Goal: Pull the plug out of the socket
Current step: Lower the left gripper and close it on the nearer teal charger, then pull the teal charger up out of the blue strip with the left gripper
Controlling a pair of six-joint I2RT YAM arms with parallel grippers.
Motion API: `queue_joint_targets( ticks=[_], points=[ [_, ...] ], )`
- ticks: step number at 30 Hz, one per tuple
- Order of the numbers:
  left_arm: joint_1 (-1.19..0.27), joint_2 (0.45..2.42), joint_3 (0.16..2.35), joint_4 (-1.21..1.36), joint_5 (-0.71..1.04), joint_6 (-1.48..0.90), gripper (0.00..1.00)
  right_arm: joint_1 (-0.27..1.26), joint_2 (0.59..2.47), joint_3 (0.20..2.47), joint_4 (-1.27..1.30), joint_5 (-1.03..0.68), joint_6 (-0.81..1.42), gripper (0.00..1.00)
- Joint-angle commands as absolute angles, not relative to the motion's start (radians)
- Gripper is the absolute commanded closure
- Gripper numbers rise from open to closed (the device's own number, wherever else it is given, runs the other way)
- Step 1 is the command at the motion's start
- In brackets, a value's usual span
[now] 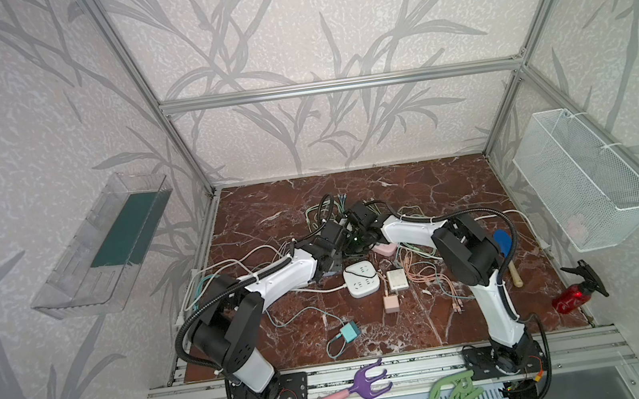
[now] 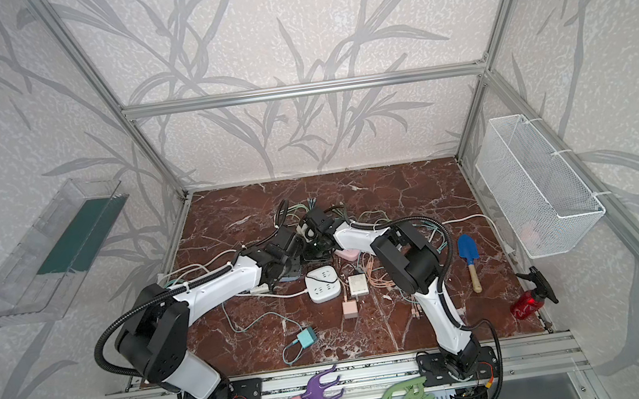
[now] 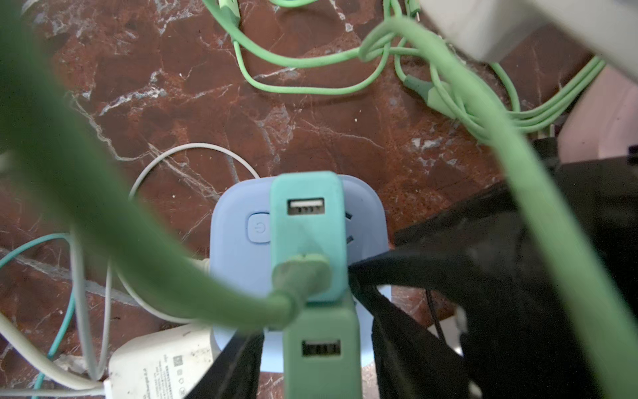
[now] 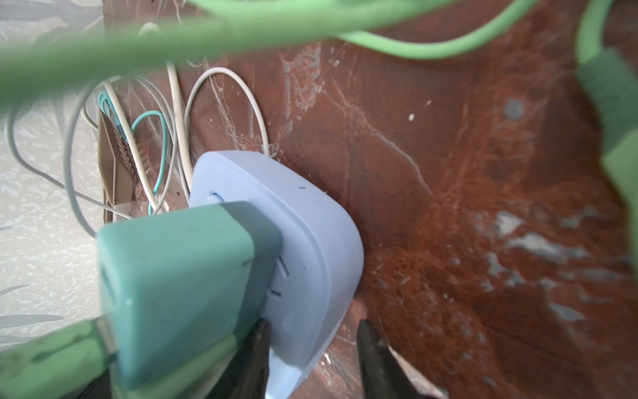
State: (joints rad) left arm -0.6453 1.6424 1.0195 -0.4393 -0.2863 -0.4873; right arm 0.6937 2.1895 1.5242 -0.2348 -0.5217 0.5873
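In both top views we see the left arm (image 1: 277, 277) and the right arm (image 1: 412, 230) meet above the middle of the desk (image 1: 434, 189). Only a sliver of the blue socket (image 1: 331, 274) shows beneath them, just to the left of a white power strip (image 2: 324, 285). We cannot tell the jaws' state from here.

In the left wrist view the socket lies flat on the desk with a teal plug (image 3: 307, 228) and a green plug (image 3: 322, 366) seated side by side in its face. Our left pincer (image 3: 316, 328) stands spread astride the green plug, a strip of socket showing between each finger and the plug.

In the right wrist view the right pincer (image 4: 312, 324) is spread across the socket's rim. One finger (image 4: 255, 349) sits over the face beside the teal plug. The other finger is outside the wall, a strip of desk showing between it and the socket.
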Motion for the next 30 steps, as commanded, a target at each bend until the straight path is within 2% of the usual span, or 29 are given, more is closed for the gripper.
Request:
queue_joint_targets(
  ticks=[1,5,17,23,30],
  points=[
    [-0.643,1.666,1.044,-0.451,-0.33,-0.485,0.49,0.698,2.219,1.55,-0.237,-0.528,0.603,0.59],
    [-0.637,1.68,1.043,-0.438,-0.336,-0.48,0.53,0.699,2.228,1.558,-0.241,-0.528,0.609,0.6],
    [-0.608,1.666,1.015,-0.417,-0.308,-0.477,0.76,0.71,2.253,1.599,-0.286,-0.502,0.589,0.61],
    [-0.565,1.633,0.994,-0.397,-0.271,-0.481,0.82,0.722,2.275,1.627,-0.303,-0.493,0.586,0.62],
    [-0.558,1.612,1.003,-0.372,-0.236,-0.487,0.88,0.732,2.324,1.693,-0.42,-0.406,0.551,0.66]
  ],
)
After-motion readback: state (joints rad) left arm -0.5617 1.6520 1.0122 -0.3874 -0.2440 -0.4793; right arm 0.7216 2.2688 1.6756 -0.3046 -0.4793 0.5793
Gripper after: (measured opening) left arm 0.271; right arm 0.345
